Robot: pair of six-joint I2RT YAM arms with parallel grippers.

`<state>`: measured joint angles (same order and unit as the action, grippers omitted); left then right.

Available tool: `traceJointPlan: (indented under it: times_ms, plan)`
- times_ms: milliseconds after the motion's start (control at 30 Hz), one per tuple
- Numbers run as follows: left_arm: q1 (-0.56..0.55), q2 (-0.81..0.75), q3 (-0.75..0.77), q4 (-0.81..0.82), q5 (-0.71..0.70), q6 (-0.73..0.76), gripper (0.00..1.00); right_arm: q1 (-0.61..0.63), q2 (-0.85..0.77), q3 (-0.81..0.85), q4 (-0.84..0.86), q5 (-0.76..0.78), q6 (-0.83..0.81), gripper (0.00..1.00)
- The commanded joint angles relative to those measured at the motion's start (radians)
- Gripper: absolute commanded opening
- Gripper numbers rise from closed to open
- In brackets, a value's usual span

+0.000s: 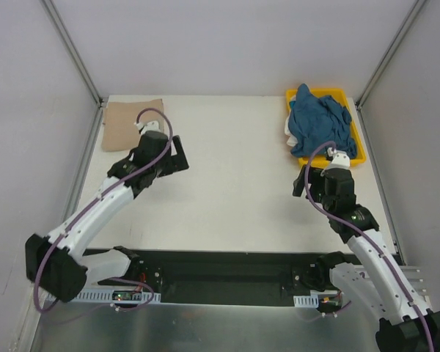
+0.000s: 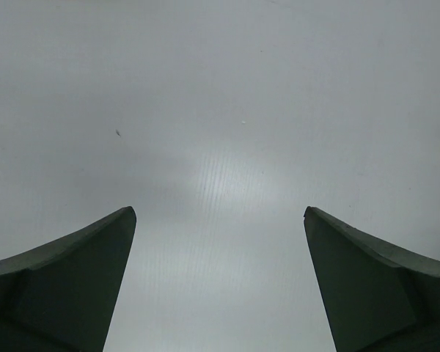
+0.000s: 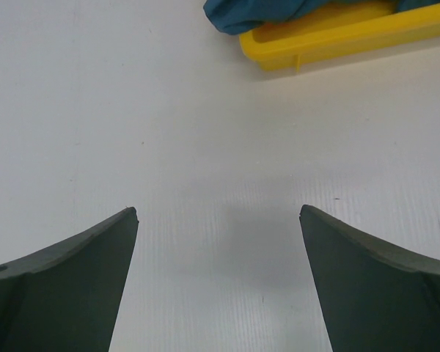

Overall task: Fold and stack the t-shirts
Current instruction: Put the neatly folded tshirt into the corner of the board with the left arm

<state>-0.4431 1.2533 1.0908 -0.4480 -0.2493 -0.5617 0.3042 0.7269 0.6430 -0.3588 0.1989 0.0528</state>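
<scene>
Two arms: bases bolted at the near edge of the table (image 1: 235, 191), left arm reaching far-left, right arm reaching far-right.
Left gripper (image 1: 180, 155): jaws spread wide, nothing between them (the left wrist view shows only a plain pale surface past the fingertips (image 2: 110, 242)).
Left gripper position: just beside the near-right corner of the tan t-shirt (image 1: 130, 125); it does not touch the cloth.
Right gripper (image 1: 308, 183): jaws spread wide, holding nothing; bare table between the fingers in the right wrist view (image 3: 218, 211).
Right gripper position: over the table, just short of the near edge of the yellow tray (image 1: 358, 152).
Tan t-shirt: folded into a flat rectangle, lying at the far-left corner of the table, apart from the tray.
Teal t-shirt (image 1: 319, 121): crumpled in a heap inside the yellow tray at the far-right corner, cloth spilling over the tray's left rim (seen as a blue edge (image 3: 253, 15) over the rim (image 3: 330, 33) in the right wrist view).
Stack status: the two t-shirts lie well apart, on opposite sides of the table.
</scene>
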Motion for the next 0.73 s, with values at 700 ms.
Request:
traceJointPlan:
  times_ms: [700]
  plan:
    - [-0.023,-0.629,-0.597,0.233,-0.082,-0.061,0.99,0.0,-0.201,-0.244,0.196,-0.079,0.052,0.96]
